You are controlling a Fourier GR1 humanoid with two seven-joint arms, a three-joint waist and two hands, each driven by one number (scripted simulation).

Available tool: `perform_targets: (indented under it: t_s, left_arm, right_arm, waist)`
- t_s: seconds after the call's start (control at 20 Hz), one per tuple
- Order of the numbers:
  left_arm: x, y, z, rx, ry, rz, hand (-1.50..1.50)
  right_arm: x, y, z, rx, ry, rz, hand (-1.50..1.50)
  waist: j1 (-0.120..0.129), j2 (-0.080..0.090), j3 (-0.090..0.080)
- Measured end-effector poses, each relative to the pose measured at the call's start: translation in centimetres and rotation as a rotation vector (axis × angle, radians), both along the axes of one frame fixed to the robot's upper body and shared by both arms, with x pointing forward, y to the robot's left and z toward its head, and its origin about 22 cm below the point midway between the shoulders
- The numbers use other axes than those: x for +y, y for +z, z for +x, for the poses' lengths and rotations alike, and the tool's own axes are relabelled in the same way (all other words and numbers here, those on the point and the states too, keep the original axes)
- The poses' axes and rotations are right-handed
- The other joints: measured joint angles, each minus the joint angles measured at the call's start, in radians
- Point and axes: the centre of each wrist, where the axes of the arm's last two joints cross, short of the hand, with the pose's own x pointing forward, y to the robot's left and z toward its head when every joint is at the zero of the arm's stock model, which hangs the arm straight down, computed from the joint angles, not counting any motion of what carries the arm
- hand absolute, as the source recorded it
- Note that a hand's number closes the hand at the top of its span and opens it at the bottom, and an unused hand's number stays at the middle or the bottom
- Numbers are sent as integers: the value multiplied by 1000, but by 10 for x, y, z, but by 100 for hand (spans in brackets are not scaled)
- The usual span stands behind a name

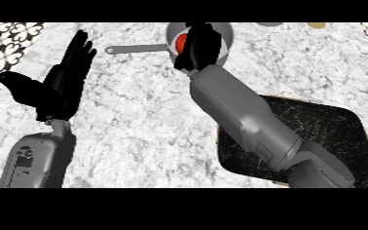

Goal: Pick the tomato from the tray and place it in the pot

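Red tomato (181, 42) (right hand (199, 48)) over pot (227, 37)

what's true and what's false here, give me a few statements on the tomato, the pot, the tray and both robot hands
1. The tomato lies on the tray. False: it is over the pot, held in the curled right robot hand.
2. The pot's handle points toward the view's left. True.
3. The left robot hand is curled round the handle. False: it is open, fingers up, apart from the handle.
4. The right forearm passes over the tray's left edge. True.
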Motion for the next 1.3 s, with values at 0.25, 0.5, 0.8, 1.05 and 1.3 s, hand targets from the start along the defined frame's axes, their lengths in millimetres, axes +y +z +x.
perform_targets:
  t_s: [0.25,0.5,0.8,1.05,1.3]
  left_arm:
    - [0,2,1,-4,-7,0,0]
    - [1,-2,1,-5,0,-4,0]
    - [8,-3,1,4,23,-7,0]
    - [16,-8,-4,21,61,-2,0]
    - [24,-10,-10,26,89,-7,0]
  right_arm:
    - [-4,-3,-3,26,60,170,-150]
    - [-4,7,-6,-70,137,358,-150]
    - [-13,12,-7,-175,170,559,-150]
    - [-32,4,-4,-209,201,660,-150]
    - [-54,-18,1,-202,254,718,-150]
  waist:
    - [10,7,2]
    - [7,7,3]
    - [-17,-1,4]
    - [-56,-15,3]
    - [-85,-25,2]
